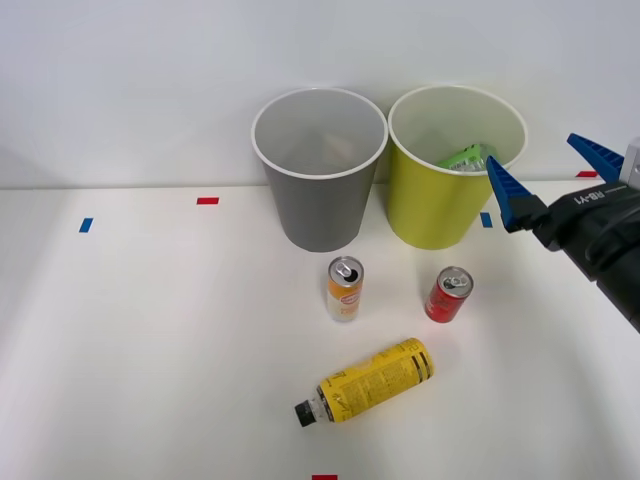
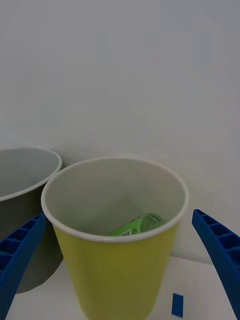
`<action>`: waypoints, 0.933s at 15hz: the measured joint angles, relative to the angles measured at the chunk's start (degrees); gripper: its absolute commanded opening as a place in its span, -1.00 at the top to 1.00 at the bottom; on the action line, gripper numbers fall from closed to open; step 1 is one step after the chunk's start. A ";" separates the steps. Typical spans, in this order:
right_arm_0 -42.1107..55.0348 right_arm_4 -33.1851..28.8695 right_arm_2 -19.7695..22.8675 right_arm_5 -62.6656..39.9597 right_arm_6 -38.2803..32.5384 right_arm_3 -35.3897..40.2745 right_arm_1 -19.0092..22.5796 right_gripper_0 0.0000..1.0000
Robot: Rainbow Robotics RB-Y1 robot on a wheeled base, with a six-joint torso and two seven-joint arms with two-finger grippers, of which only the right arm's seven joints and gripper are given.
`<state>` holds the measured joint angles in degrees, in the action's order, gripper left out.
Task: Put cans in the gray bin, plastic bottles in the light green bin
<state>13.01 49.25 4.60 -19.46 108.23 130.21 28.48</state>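
Note:
The light green bin (image 1: 432, 205) (image 2: 115, 270) stands at the back right with a green-wrapped plastic bottle (image 1: 466, 157) (image 2: 139, 224) lying inside it. To its left stands the gray bin (image 1: 318, 195) (image 2: 22, 185). An orange-and-white can (image 1: 345, 289) and a shorter red can (image 1: 449, 294) stand upright in front of the bins. Nearer the front lies a yellow-wrapped plastic bottle (image 1: 368, 380) on its side, dark cap to the left. My right gripper (image 1: 556, 170) (image 2: 120, 272) hovers open just right of the light green bin, holding nothing.
Small red (image 1: 207, 200) and blue (image 1: 86, 225) tape marks dot the white table (image 1: 150, 340). A white wall rises right behind the bins. The table's left half is bare.

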 measured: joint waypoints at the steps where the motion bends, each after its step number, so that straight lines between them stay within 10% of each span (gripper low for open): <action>1: 2.73 1.01 -1.13 2.28 0.04 0.15 0.00 -1.00; 8: 17.63 1.60 -5.36 8.56 0.22 0.22 -1.01 -1.00; 14: 24.77 0.74 -5.37 8.58 1.84 0.20 -11.90 -1.00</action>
<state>37.79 49.99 -0.77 -10.89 110.08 130.41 16.58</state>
